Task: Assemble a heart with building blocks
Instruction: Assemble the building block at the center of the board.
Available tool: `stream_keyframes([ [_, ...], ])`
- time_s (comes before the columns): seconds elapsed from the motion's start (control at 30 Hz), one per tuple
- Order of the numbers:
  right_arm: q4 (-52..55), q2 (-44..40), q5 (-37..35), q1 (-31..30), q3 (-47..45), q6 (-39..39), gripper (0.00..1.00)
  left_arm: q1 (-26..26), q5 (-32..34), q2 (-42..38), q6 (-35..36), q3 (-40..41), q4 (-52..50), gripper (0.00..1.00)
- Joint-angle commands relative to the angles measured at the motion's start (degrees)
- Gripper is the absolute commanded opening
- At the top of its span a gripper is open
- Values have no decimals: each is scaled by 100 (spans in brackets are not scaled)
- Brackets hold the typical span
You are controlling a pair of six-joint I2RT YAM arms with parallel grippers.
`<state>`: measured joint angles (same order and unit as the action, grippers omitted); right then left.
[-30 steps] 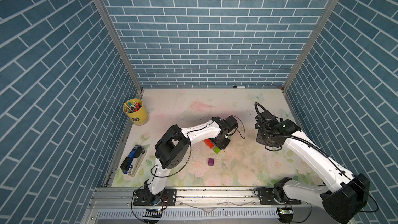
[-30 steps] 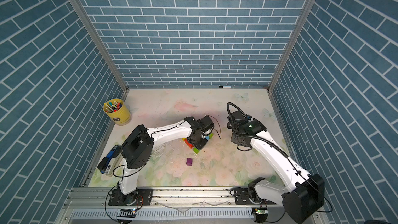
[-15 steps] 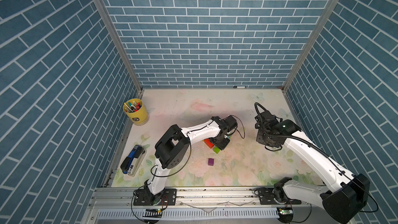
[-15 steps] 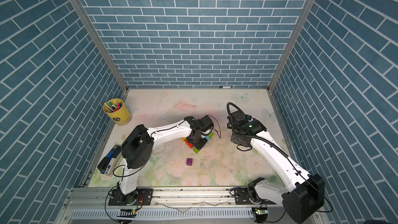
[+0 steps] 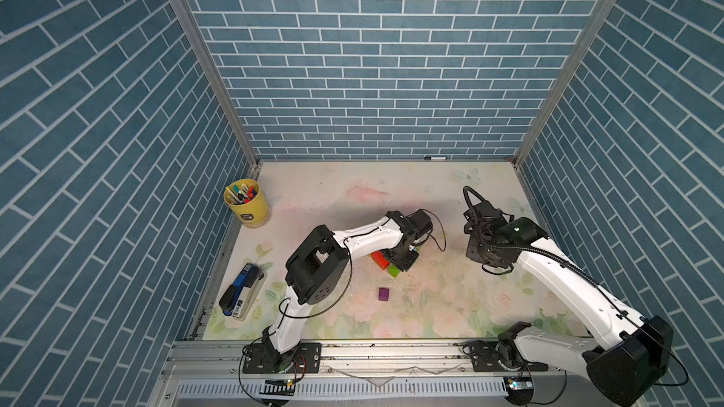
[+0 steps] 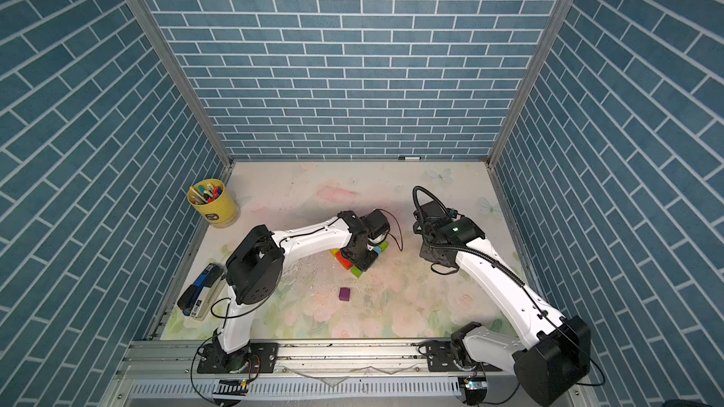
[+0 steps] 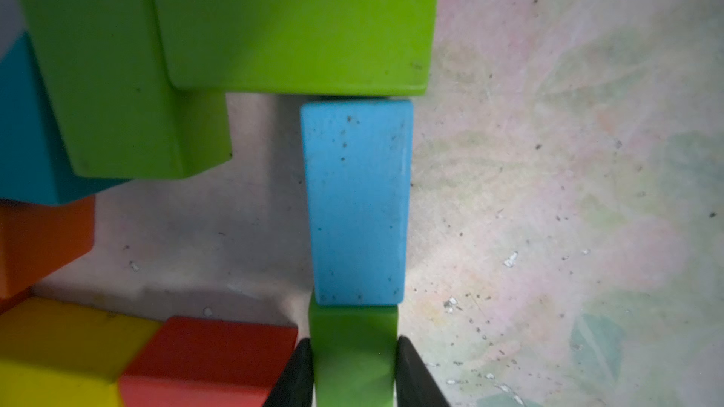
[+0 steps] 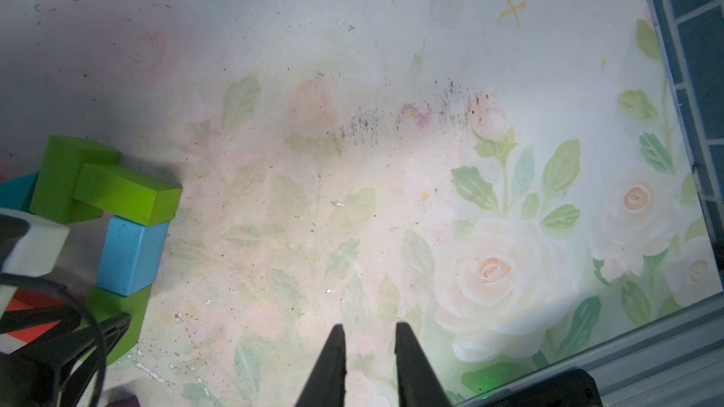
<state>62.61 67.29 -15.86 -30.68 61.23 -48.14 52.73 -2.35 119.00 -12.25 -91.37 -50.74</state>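
Left fingers [image 7: 294, 377] clench a green brick [image 7: 352, 350] touching the light-blue brick [image 7: 356, 201] in the unfinished heart [image 5: 379, 259] on the counter [image 5: 431, 307], largely hidden under the left arm [image 5: 372, 234] in both top views. Right fingers [image 8: 329, 366] nearly together, empty. Label on the yellow cup [image 5: 250, 215] unreadable.

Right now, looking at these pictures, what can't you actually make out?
- Heart: in both top views the left arm covers most of its blocks, so its outline is unreadable.
- Green brick in the left gripper: cut off by the left wrist view's edge.
- Marker pens in the yellow cup: too small to count in a top view.
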Motion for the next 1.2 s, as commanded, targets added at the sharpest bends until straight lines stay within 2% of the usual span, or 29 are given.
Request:
stream_keyframes([
  [0.0,160,-84,-119,29,48,-125,25,-44,94,97,65,-120,-146,36],
  [0.07,138,-75,-97,27,48,-125,25,-52,110,104,74,-135,-147,36],
  [0.23,86,-38,36,-67,64,21,25,-62,189,6,64,-108,-147,50],
  [0.37,99,-39,-14,-340,82,42,28,-74,209,-120,47,-119,-160,55],
  [0.57,14,38,16,-1086,-41,-7,44,-96,222,-484,-22,6,-244,55],
  [0.7,-570,38,437,-1740,-332,21,54,-288,215,-1002,-214,341,-46,59],
  [0.8,-639,142,411,-2067,-399,-141,56,-631,106,-1102,-332,488,54,58],
  [0.93,-673,-8,353,-2132,-512,-352,57,-973,-4,-918,-333,446,61,56],
  [1.07,-563,-215,227,-2128,-531,-504,57,-1037,-72,-602,-244,218,-48,52],
  [1.17,-413,-126,184,-2123,-484,-556,56,-1043,146,-492,-243,59,-187,50],
])
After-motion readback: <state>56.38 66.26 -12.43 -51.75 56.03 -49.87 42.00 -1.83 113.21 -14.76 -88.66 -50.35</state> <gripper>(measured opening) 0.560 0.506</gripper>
